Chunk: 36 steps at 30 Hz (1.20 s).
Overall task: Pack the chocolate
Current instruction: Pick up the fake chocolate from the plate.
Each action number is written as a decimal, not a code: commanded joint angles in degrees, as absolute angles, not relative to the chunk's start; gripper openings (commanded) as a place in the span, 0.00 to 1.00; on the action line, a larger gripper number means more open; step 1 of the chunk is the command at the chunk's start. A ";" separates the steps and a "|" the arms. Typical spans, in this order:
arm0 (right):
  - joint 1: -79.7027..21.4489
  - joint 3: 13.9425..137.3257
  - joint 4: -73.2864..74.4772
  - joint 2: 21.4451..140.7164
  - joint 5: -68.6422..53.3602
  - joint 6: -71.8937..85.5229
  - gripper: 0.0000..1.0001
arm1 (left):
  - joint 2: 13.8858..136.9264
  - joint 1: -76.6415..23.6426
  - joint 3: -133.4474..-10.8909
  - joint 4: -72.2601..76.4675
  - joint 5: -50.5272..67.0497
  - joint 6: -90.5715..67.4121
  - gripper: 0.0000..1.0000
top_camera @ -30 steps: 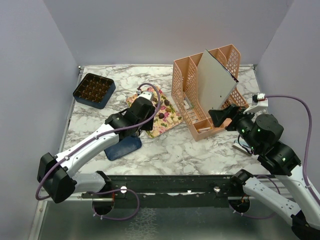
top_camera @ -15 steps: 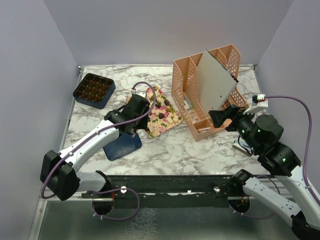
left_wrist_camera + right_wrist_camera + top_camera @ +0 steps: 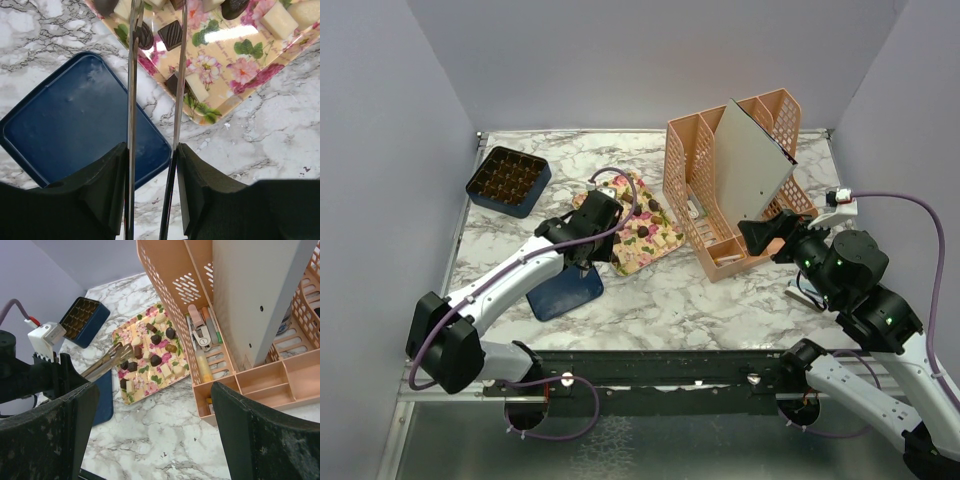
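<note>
Left gripper (image 3: 152, 155) clenched slim metal tongs (image 3: 131, 100), blades flanking a dark ridged square chocolate (image 3: 173, 34) on the floral tray (image 3: 235, 55). A gentle squeeze on that one piece looked best. Right gripper (image 3: 155, 435) gaped empty.

Your chocolates (image 3: 156, 360) lie on the tray (image 3: 642, 258), centre of the tabletop (image 3: 680, 310), tongs (image 3: 132, 100) above its near-left edge; lid (image 3: 567, 293) just before that edge, gridded box (image 3: 507, 181) back left, file organizer (image 3: 705, 190) right of the tray.

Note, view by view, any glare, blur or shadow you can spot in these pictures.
Left wrist: a glare streak on the tray, a shine along the tongs, the left fingers dark and soft. Right wrist: the right fingers loom as blurred black shapes while the chocolates stay sharp. Top external: even light, only faint shadows on the table.
</note>
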State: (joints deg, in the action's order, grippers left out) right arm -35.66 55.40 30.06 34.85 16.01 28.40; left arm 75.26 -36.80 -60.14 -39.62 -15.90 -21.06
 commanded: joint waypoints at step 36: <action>-35.77 53.96 30.76 34.69 18.37 26.89 0.98 | 82.68 -36.47 -64.76 -37.84 -16.29 -14.46 0.42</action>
State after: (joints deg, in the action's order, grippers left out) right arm -35.66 54.72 30.06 34.96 16.88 27.92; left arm 83.37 -36.80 -62.39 -38.83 -18.63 -15.20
